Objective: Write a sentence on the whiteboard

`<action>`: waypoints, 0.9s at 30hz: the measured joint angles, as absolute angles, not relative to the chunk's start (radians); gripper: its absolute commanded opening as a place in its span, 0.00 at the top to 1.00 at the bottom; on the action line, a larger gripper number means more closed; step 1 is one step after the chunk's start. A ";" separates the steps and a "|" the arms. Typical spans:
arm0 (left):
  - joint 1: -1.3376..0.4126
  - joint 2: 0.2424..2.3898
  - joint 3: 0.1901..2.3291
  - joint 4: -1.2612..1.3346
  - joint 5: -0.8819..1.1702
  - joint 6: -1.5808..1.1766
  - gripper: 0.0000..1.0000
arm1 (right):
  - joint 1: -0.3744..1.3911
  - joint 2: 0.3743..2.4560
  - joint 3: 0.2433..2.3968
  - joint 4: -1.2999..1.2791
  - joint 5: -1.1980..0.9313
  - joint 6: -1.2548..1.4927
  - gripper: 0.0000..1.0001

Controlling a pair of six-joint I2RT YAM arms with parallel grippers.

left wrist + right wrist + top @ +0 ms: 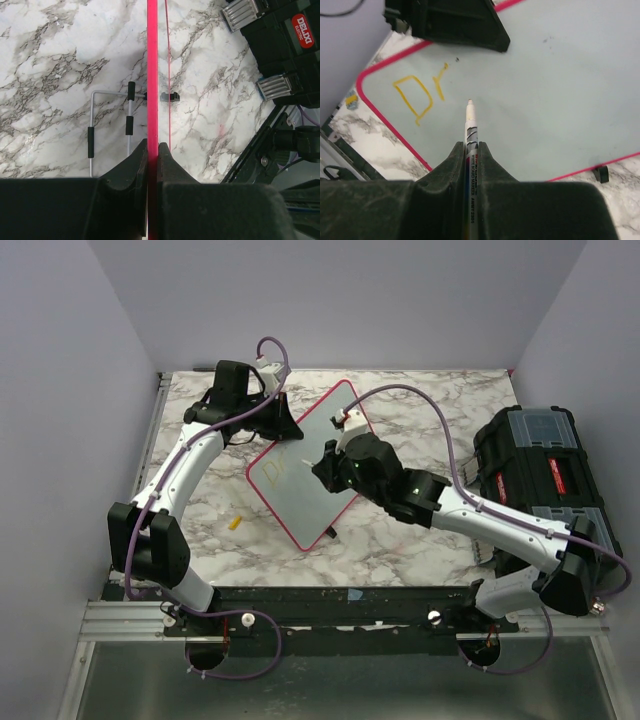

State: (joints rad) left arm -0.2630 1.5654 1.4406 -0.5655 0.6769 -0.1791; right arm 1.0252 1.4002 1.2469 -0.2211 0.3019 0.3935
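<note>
board [300, 495]: mid-table [400, 530], between the arms, corner-on to the camera, well apart from the toolbox [540, 470]
left claw [153, 146]: pinched tight on the board's red rim, far-left edge
right claw [471, 150]: closed on a marker [469, 125], tip at the white face (touching or not, cannot tell)
sentence [417, 95]: yellow "dr", near the board's left corner, left of the marker tip

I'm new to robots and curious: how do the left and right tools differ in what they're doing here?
The left tool pinches the board by its pink rim; the right tool grips a marker. The left sits at the board's edge; the right hangs over its white face. Both are black and shut.
</note>
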 measured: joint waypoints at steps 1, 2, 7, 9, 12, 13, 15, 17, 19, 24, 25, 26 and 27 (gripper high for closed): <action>-0.263 1.565 1.441 -0.566 0.677 -0.179 1.00 | 1.025 1.393 1.228 -0.223 0.302 0.395 0.99; -0.265 1.565 1.442 -0.567 0.677 -0.179 1.00 | 1.025 1.388 1.212 -0.225 0.302 0.396 0.99; -0.278 1.565 1.449 -0.569 0.677 -0.175 1.00 | 1.025 1.363 1.159 -0.234 0.302 0.401 0.99; -0.284 1.565 1.449 -0.565 0.677 -0.174 1.00 | 1.025 1.348 1.155 -0.234 0.303 0.401 0.99; -0.291 1.572 1.458 -0.563 0.677 -0.171 1.00 | 1.025 1.325 1.151 -0.233 0.313 0.400 0.99; -0.295 1.579 1.465 -0.564 0.678 -0.169 1.00 | 1.025 1.318 1.151 -0.233 0.316 0.400 0.99; -0.303 1.597 1.483 -0.566 0.681 -0.164 1.00 | 1.025 1.312 1.148 -0.233 0.322 0.399 0.99; -0.310 1.616 1.500 -0.563 0.682 -0.161 1.00 | 1.025 1.310 1.144 -0.233 0.325 0.398 0.99; -0.318 1.625 1.505 -0.550 0.683 -0.161 1.00 | 1.025 1.310 1.137 -0.233 0.326 0.392 0.99; -0.334 1.626 1.504 -0.525 0.684 -0.162 1.00 | 1.025 1.303 1.128 -0.234 0.326 0.384 0.99; -0.336 1.626 1.503 -0.521 0.683 -0.161 1.00 | 1.025 1.301 1.128 -0.234 0.326 0.383 0.99; -0.338 1.625 1.501 -0.516 0.683 -0.161 1.00 | 1.025 1.297 1.128 -0.234 0.326 0.382 0.99; -0.340 1.624 1.496 -0.508 0.683 -0.162 1.00 | 1.025 1.294 1.128 -0.234 0.326 0.382 0.99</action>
State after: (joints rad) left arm -0.3401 1.6238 1.4960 -0.5079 0.6830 -0.1616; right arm 1.0252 1.2942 1.1278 -0.2344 0.3256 0.3820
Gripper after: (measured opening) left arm 0.074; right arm 0.111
